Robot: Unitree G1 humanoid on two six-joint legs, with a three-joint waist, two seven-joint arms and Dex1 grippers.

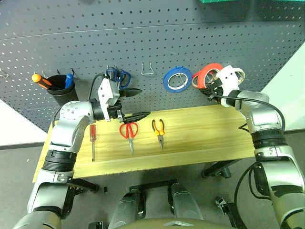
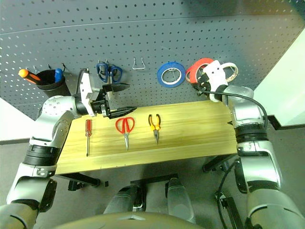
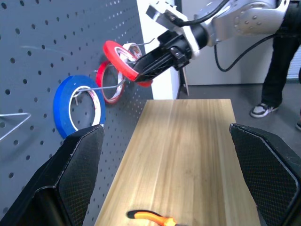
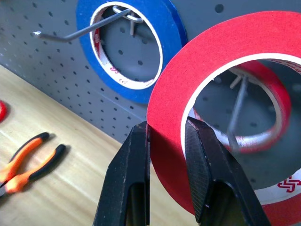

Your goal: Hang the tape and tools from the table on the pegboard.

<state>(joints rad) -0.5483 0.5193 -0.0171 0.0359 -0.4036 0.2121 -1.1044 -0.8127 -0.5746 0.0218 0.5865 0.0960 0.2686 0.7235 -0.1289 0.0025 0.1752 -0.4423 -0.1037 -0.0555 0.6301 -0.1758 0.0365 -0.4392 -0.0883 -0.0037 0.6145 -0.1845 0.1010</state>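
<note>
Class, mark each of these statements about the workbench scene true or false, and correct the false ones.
1. The right gripper is clamped on the rim of the red tape. True.
2. The pliers hang on the pegboard. False: they lie on the table, beside the red-handled scissors.
3. The blue roll hangs on a hook of the pegboard. True.
4. The left gripper holds the red-handled screwdriver. False: its jaws are open and empty, and the screwdriver lies on the table.
5. The blue-handled scissors lie on the table. False: they hang on the pegboard.
</note>
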